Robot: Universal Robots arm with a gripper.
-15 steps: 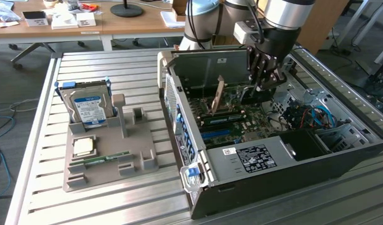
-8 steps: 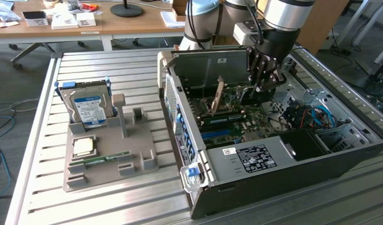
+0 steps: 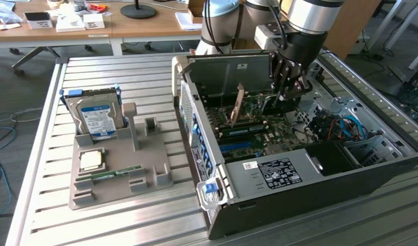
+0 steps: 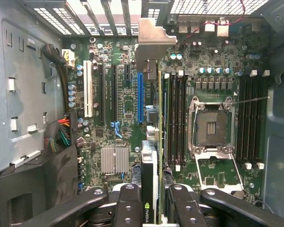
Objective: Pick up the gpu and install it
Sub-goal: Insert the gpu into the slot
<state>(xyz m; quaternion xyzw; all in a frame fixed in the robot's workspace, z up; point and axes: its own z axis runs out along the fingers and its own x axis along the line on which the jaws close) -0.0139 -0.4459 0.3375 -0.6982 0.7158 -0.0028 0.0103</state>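
a: what's the biggest thing that could go wrong here?

b: a bad seat, i'd say. the hand (image 4: 154,205) is down inside the computer case (image 3: 264,210), pinching the gpu (image 4: 149,175) between its fingers (image 4: 128,203), one on each face. the card stands on edge over the motherboard (image 4: 128,101), with its silver bracket toward the case's slotted rear wall. from the wrist view it looks just beside the blue slot (image 4: 140,97) rather than squarely over it. i can't tell that for sure, nor whether its lower edge touches anything. pressed down off line, it could jam on the slot's lip or bend.

a: and smaller worries?

b: the bracket could catch on the rear wall's bars. the card might also tilt in the pinch, since the grip is at one end. the ram slots (image 4: 175,118) just beside it are near enough to get scraped.

a: what's in the case?

b: the motherboard on its floor and a silver-grey power supply (image 3: 280,171) on the side toward the table's near edge. then blue cables (image 3: 346,125), a finned heat sink (image 4: 114,158) and an open, empty processor socket (image 4: 213,123).

a: anything else holding parts?

b: a grey holder tray (image 3: 106,197) on the table (image 3: 127,225), toward its edge on the exterior view's left, apart from the case. it carries a hard drive (image 3: 96,118) standing upright, a square chip (image 3: 91,160) lying flat and a narrow ram stick (image 3: 117,173) in a groove.
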